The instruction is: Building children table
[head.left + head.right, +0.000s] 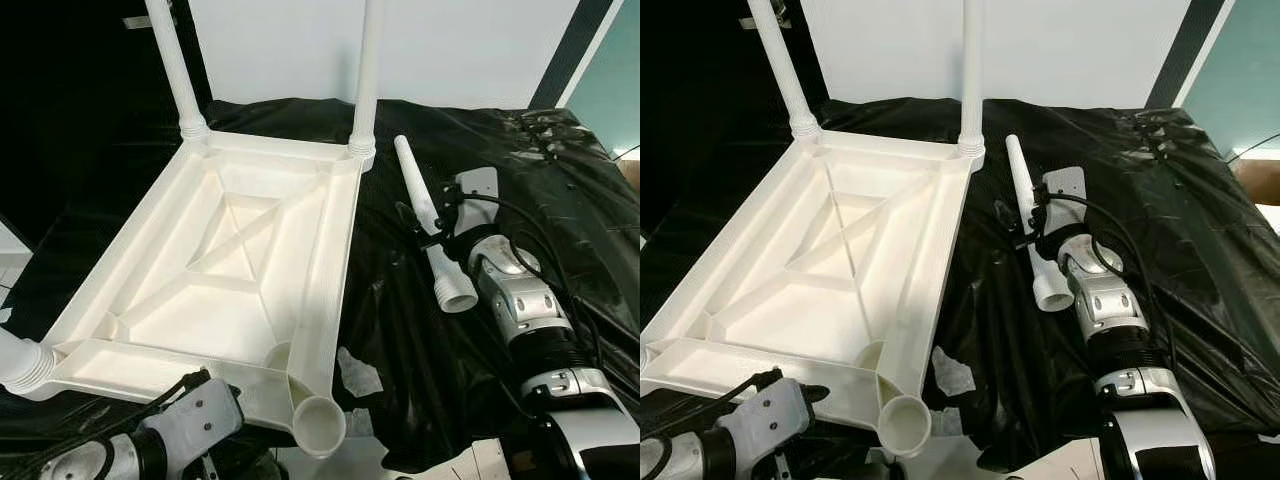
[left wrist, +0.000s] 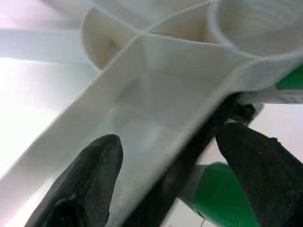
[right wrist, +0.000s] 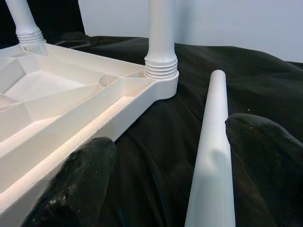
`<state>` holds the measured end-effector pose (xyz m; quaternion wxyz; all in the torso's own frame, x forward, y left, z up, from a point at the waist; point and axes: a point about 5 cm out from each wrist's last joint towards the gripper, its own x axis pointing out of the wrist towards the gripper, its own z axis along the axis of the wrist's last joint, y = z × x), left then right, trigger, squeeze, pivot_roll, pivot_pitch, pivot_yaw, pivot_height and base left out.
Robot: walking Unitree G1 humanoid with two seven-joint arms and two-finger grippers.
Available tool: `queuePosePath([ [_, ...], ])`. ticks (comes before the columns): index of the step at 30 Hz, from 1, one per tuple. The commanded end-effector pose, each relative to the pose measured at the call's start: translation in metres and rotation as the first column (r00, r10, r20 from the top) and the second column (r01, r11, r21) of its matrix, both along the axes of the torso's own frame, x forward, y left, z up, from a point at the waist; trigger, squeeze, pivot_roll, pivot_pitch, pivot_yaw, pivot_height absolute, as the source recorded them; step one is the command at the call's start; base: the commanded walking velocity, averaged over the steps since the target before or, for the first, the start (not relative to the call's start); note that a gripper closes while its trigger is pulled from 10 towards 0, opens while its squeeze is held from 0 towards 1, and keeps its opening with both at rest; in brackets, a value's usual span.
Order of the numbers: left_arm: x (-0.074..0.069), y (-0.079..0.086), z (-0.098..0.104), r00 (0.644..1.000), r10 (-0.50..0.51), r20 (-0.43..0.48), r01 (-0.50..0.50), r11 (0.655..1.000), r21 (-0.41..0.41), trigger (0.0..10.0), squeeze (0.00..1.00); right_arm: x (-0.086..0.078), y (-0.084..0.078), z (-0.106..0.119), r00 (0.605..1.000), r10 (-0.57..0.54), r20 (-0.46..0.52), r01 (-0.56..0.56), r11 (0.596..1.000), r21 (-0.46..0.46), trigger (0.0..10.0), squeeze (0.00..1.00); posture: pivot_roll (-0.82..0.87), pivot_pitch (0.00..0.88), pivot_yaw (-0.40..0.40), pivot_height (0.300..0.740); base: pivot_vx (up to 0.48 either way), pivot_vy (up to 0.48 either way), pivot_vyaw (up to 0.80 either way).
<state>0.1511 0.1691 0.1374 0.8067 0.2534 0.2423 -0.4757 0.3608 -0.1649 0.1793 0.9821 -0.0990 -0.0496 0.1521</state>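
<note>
Left gripper (image 2: pixel 165 175) at bottom left, fingers apart astride upturned white tabletop (image 1: pixel 200 270) rim beside empty corner socket (image 1: pixel 320 425). Right gripper (image 3: pixel 165 179) mid-right, fingers spread around loose leg (image 1: pixel 430 225) on black sheet (image 1: pixel 500 160).

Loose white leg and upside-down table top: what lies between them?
Only crinkled black cloth lies between the loose leg, at the right gripper, and the table top; the left eye view shows it.

Both upright legs (image 1: pixel 178 70) run off the top edge of the head views, their ends unseen. A third leg (image 1: pixel 22 363) at the near left corner is cut by the left edge. The left pincer (image 2: pixel 165 175) sits over the tabletop (image 1: pixel 215 270) rim, partly hidden by its own housing in the eye views, and its wrist view is blurred.
</note>
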Motion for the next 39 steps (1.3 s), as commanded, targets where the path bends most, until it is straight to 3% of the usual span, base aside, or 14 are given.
queuePosePath([
  [1, 0.002, 0.003, -0.007, 0.999, 0.049, -0.01, -0.049, 0.998, 0.03, 10.0, 0.0, -0.001, 0.0, -0.003, 1.0, 0.003, -0.013, -0.003, 1.0, -0.004, 10.0, 0.0, 0.2, 0.057, -0.024, 0.74, 0.0, 0.0, 0.0],
  [6, 0.018, -0.004, -0.009, 0.989, 0.144, 0.038, -0.144, 0.99, -0.005, 0.0, 0.0, -0.002, 0.001, -0.004, 1.0, 0.0, -0.015, 0.0, 1.0, 0.0, 10.0, 0.0, 0.19, 0.057, -0.018, 0.74, 0.0, 0.0, 0.0],
  [17, 0.035, -0.029, -0.002, 0.973, 0.218, 0.078, -0.209, 0.972, -0.111, 0.6, 0.0, -0.003, 0.001, -0.006, 1.0, -0.011, -0.025, 0.012, 1.0, 0.011, 10.0, 0.0, 0.19, 0.066, -0.012, 0.74, 0.0, 0.0, 0.0],
  [21, 0.038, -0.038, -0.004, 0.971, 0.224, 0.088, -0.215, 0.971, -0.102, 10.0, 0.0, -0.004, 0.003, -0.009, 0.999, -0.008, -0.035, 0.008, 1.0, 0.017, 10.0, 0.0, 0.19, 0.069, -0.009, 0.74, 0.0, 0.0, 0.0],
  [23, 0.04, -0.042, -0.006, 0.968, 0.239, 0.081, -0.23, 0.967, -0.107, 10.0, 0.0, -0.005, 0.005, -0.011, 0.999, -0.006, -0.04, 0.007, 1.0, 0.02, 10.0, 0.0, 0.19, 0.069, -0.009, 0.74, 0.0, 0.0, 0.0],
  [24, 0.045, -0.045, -0.008, 0.956, 0.288, 0.064, -0.278, 0.952, -0.132, 10.0, 1.0, -0.006, 0.006, -0.012, 0.999, -0.007, -0.044, 0.009, 1.0, 0.025, 10.0, 0.0, 0.19, 0.074, -0.005, 0.74, 0.0, 0.0, 0.0],
  [27, 0.053, -0.052, -0.007, 0.939, 0.33, 0.094, -0.315, 0.937, -0.15, 10.0, 1.0, -0.007, 0.007, -0.013, 0.999, -0.017, -0.047, 0.019, 0.999, 0.038, 10.0, 0.0, 0.19, 0.075, -0.004, 0.74, 0.0, 0.0, 0.0],
  [28, 0.056, -0.055, -0.004, 0.934, 0.336, 0.126, -0.315, 0.935, -0.161, 10.0, 0.47, -0.007, 0.008, -0.012, 0.999, -0.025, -0.048, 0.027, 0.998, 0.048, 10.0, 0.0, 0.19, 0.075, -0.004, 0.74, 0.0, 0.0, 0.0],
  [30, 0.058, -0.057, -0.002, 0.931, 0.334, 0.146, -0.31, 0.936, -0.166, 10.0, 0.47, -0.007, 0.008, -0.012, 0.998, -0.03, -0.049, 0.032, 0.998, 0.054, 10.0, 0.0, 0.19, 0.075, -0.004, 0.74, 0.0, 0.0, 0.0],
  [31, 0.061, -0.062, 0.002, 0.926, 0.339, 0.165, -0.306, 0.932, -0.193, 10.0, 0.0, -0.007, 0.008, -0.011, 0.998, -0.043, -0.047, 0.046, 0.997, 0.063, 10.0, 0.0, 0.18, 0.076, -0.003, 0.74, 0.0, 0.0, 0.0],
  [34, 0.062, -0.064, 0.004, 0.924, 0.344, 0.169, -0.306, 0.928, -0.213, 10.0, 0.0, -0.006, 0.008, -0.01, 0.998, -0.052, -0.045, 0.055, 0.996, 0.067, 10.0, 0.0, 0.18, 0.076, -0.003, 0.74, 0.0, 0.0, 0.0],
  [36, 0.07, -0.07, 0.011, 0.901, 0.414, 0.129, -0.363, 0.883, -0.298, 10.0, 0.0, -0.005, 0.005, -0.01, 0.993, -0.099, -0.069, 0.105, 0.99, 0.09, 10.0, 0.31, 0.18, 0.073, -0.002, 0.74, 0.0, 0.0, 0.0],
  [37, 0.073, -0.072, 0.014, 0.888, 0.444, 0.121, -0.387, 0.863, -0.326, 10.0, 0.0, -0.004, 0.004, -0.01, 0.99, -0.117, -0.082, 0.125, 0.987, 0.102, 10.0, 1.0, 0.18, 0.073, -0.002, 0.74, 0.0, 0.0, 0.0],
  [39, 0.076, -0.077, 0.019, 0.882, 0.463, 0.088, -0.4, 0.835, -0.379, 10.0, 0.0, -0.003, 0.001, -0.01, 0.983, -0.148, -0.109, 0.161, 0.981, 0.112, 10.0, 1.0, 0.18, 0.073, -0.002, 0.74, 0.0, 0.0, 0.0],
])
